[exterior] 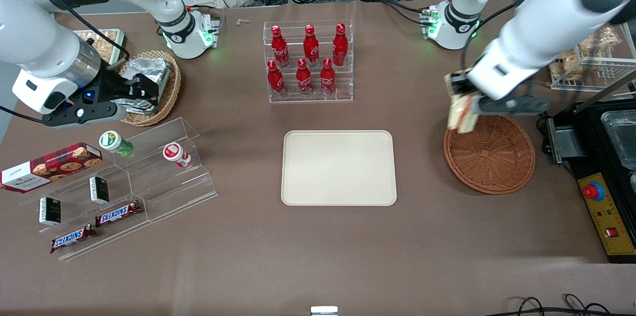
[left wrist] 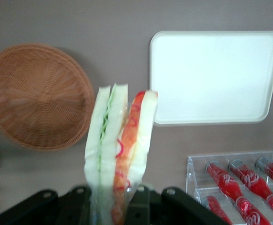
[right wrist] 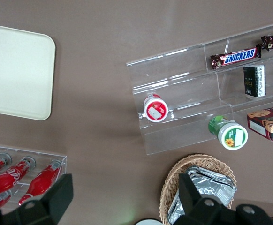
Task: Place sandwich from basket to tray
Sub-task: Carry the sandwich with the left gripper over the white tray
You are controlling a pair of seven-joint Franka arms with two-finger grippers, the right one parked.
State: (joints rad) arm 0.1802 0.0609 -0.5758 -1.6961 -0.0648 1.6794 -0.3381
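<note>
Sandwich (exterior: pixel 461 113) first: I see it lifted clear of the basket (exterior: pixel 489 154), clamped in the gripper (exterior: pixel 464 102) and hanging above the basket's rim on the side toward the tray (exterior: pixel 339 167). From the left wrist camera the sandwich (left wrist: pixel 119 140) stands on end between the black fingers (left wrist: pixel 139 206), pale bread outside, green and red filling showing along the cut edge, with what looks like a clear wrapper around it. So the gripper (left wrist: pixel 113 208) is clenched on the wedge, gripping it at one end.

The basket (left wrist: pixel 38 96) sits with nothing in it, its reddish-brown weave fully exposed. The tray (left wrist: pixel 215 77) lies flat on the brown worktop (exterior: pixel 318 256) beside the basket, a strip of worktop between them, and I see nothing on its cream surface.

Farther from the front camera than the tray, a clear rack (exterior: pixel 309 62) holds six red bottles (exterior: pixel 304 76) in two rows; the wrist camera catches part of the same rack (left wrist: pixel 237 187). Toward the parked arm's end of the worktop, a tan wicker basket (exterior: pixel 161 90) holds foil packets (exterior: pixel 149 75), and a clear stepped stand (exterior: pixel 124 184) carries two small white-capped jars, a cookie box (exterior: pixel 49 167), little dark packs and two Snickers bars (exterior: pixel 118 213). At the working arm's end I see a black control box (exterior: pixel 608 216) with a red button.
</note>
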